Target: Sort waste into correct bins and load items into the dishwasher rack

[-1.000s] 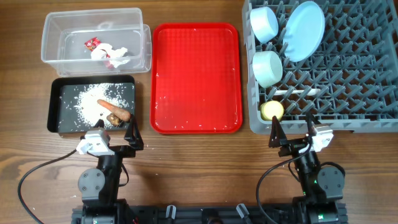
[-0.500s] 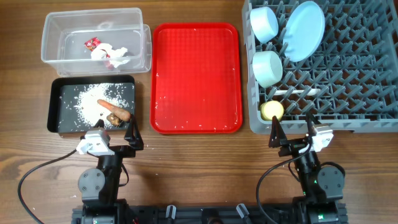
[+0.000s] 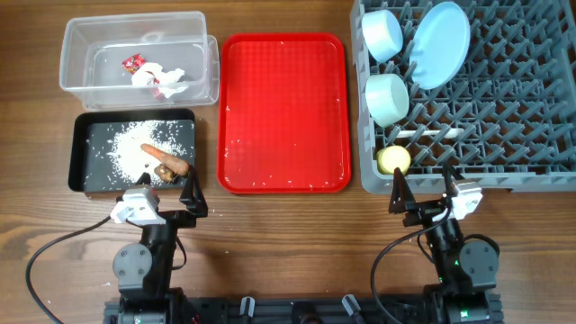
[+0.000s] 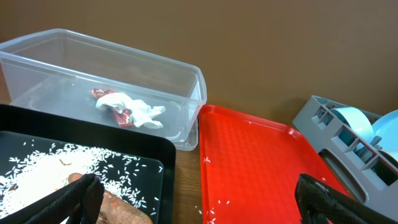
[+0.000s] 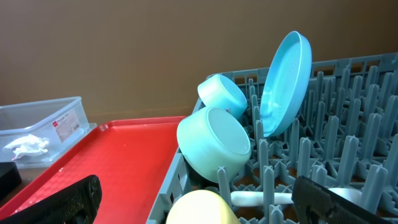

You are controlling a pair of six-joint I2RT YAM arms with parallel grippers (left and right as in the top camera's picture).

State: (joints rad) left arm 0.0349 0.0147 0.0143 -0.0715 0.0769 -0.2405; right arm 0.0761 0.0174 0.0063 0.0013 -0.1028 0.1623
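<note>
Wood table (image 3: 288, 225). Carrot stick (image 3: 166, 159) just ahead of L gripper (image 4: 199, 186), long axis far-left to near-right. L and R gripper (image 5: 196, 185) fingers spread apart, empty.

The overhead camera looks straight down on the whole worktop (image 3: 270, 234), with the near edge at the bottom of the frame. The left wrist camera sits low at the near-left corner, faces the far edge, and is close to the black tray (image 4: 74, 134) and the clear tub (image 4: 180, 74). The right wrist camera sits low at the near-right corner, faces the far edge turned slightly left, and is close to the dishwasher rack (image 5: 348, 155). Both wrist views share the red serving tray (image 4: 255, 162), the clear tub and the light-blue plate (image 5: 286, 87). The overhead view covers all of these.
</note>
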